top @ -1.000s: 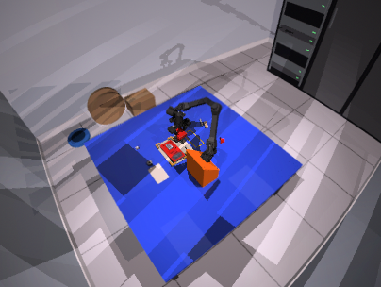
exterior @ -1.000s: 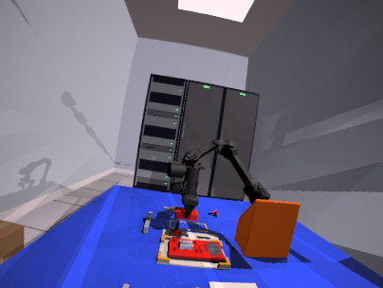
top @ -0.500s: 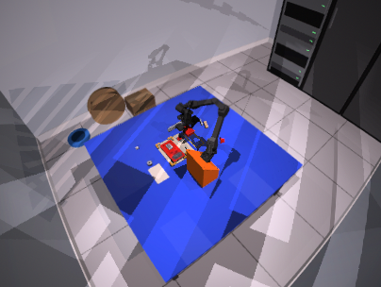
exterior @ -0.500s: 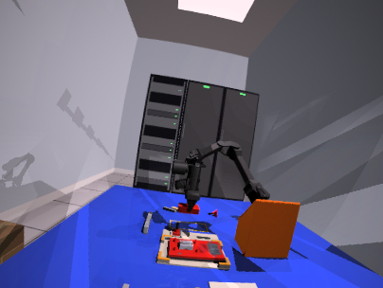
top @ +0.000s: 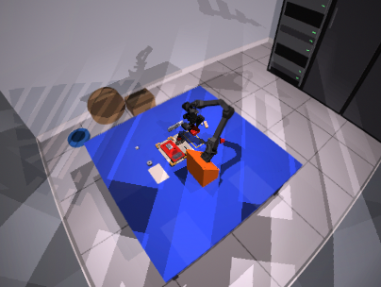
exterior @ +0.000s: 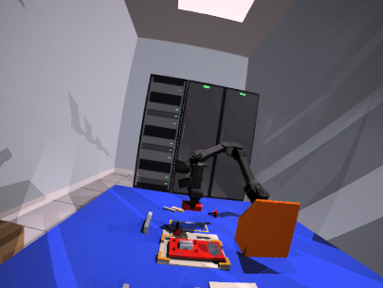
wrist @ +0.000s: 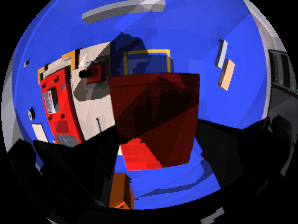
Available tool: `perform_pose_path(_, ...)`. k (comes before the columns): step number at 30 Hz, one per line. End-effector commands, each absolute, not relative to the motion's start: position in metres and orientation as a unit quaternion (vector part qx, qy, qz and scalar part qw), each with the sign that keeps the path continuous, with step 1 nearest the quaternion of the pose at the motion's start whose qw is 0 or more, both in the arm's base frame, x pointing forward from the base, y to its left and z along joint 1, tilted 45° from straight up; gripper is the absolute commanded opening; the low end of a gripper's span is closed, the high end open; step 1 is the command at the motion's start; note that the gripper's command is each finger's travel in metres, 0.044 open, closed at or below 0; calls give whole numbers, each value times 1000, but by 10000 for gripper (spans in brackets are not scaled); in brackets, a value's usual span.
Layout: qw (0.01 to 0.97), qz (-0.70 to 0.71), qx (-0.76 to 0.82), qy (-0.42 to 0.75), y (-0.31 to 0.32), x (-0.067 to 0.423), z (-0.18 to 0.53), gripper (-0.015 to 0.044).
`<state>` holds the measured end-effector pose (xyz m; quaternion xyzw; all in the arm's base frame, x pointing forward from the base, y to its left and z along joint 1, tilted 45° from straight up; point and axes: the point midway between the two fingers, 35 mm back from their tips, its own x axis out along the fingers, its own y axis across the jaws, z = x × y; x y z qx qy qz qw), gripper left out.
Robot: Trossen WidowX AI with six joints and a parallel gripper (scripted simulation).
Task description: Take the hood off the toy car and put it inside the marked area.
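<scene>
My gripper (top: 193, 128) (exterior: 192, 201) (wrist: 156, 125) is shut on the red hood (top: 194, 132) (exterior: 191, 206) (wrist: 155, 105), which is off the car and held above the table. The toy car's red body (top: 177, 156) (exterior: 190, 253) (wrist: 62, 111) sits on a beige board with yellow corners. The marked area, a yellow outline (exterior: 207, 227) (wrist: 147, 51), lies on the blue table beside the board. In the wrist view it shows just beyond the hood's far edge, and the hood hides its near side. A dark shadow falls across the outline.
An orange block (top: 202, 170) (exterior: 270, 229) stands near the arm's base. A dark red and black part (exterior: 176, 231) (wrist: 96, 73) sits on the board's edge near the outline. A long grey bar (exterior: 148, 223) (wrist: 125, 11) and a small peach bar (wrist: 226, 75) lie around the outline.
</scene>
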<state>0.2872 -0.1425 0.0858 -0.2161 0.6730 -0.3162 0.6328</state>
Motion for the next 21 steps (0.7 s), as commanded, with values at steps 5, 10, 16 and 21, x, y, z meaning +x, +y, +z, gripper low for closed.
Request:
perform_pose_path(5, 632, -315, -219, 673, -146, 286, 83, 0)
perform_pose_path(10, 632, -315, -219, 673, -149, 286, 80, 0)
perform_pose_path(16, 632, -315, -219, 673, -152, 286, 77, 0)
perform_pose_path(21, 632, -315, -219, 673, -154, 286, 74, 0)
